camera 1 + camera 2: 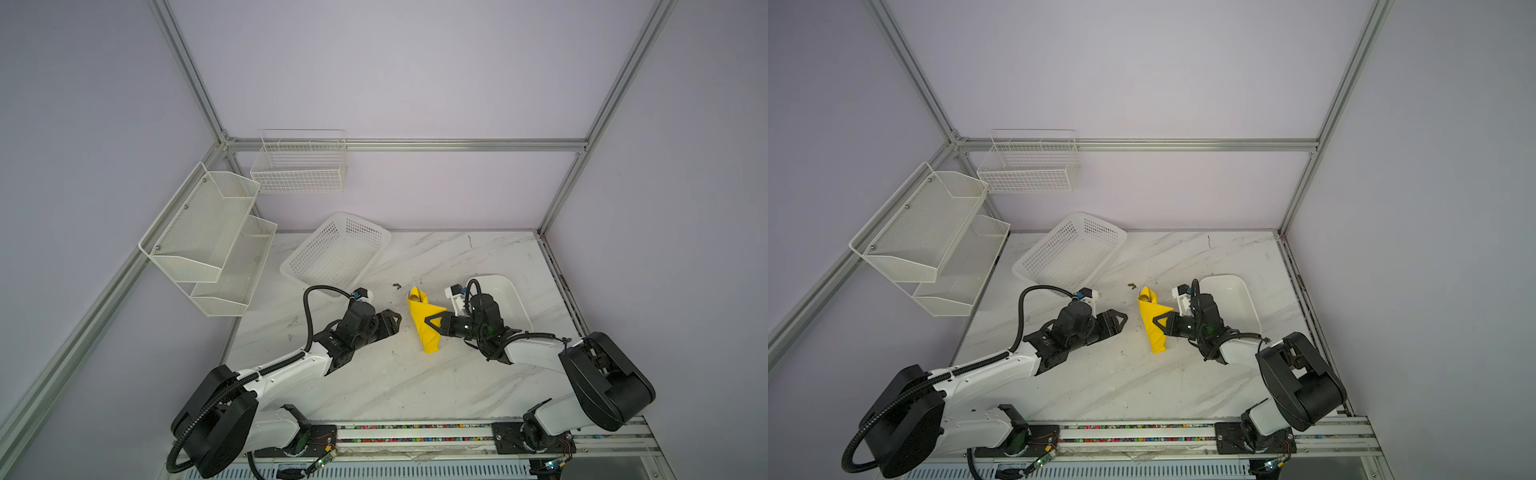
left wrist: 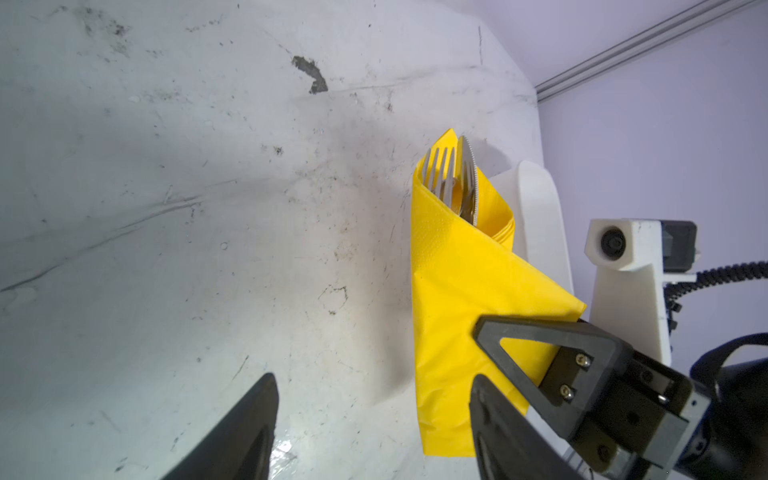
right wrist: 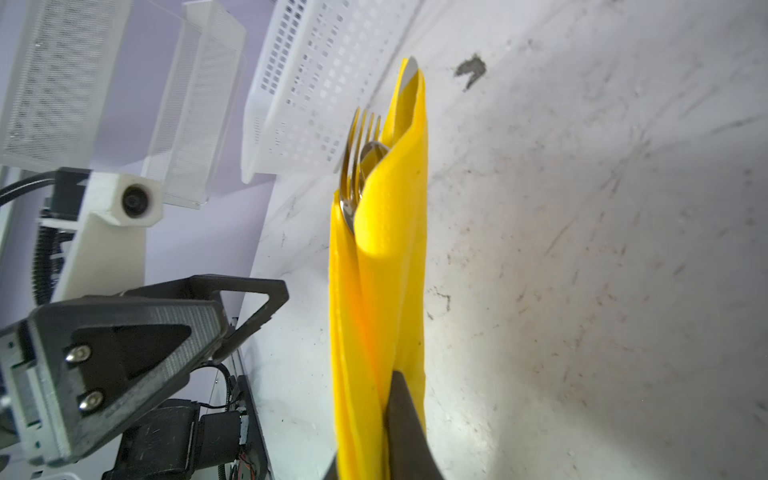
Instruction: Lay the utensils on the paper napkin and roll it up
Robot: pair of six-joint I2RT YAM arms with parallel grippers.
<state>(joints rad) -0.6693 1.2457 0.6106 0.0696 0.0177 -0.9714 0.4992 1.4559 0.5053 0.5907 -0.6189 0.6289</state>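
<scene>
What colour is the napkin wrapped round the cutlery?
The napkin is plain bright yellow; left wrist view shows it best.

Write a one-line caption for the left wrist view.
Right end effector pinches the rolled paper napkin, fork and knife tips protruding; left end effector open beside it.

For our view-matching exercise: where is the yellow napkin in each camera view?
Top view: paper napkin, table centre.
Top view: table centre.
Left wrist: ahead of the open left gripper.
Right wrist: clamped in the right gripper.
Shared landmark: dark mark near its open end.
</scene>
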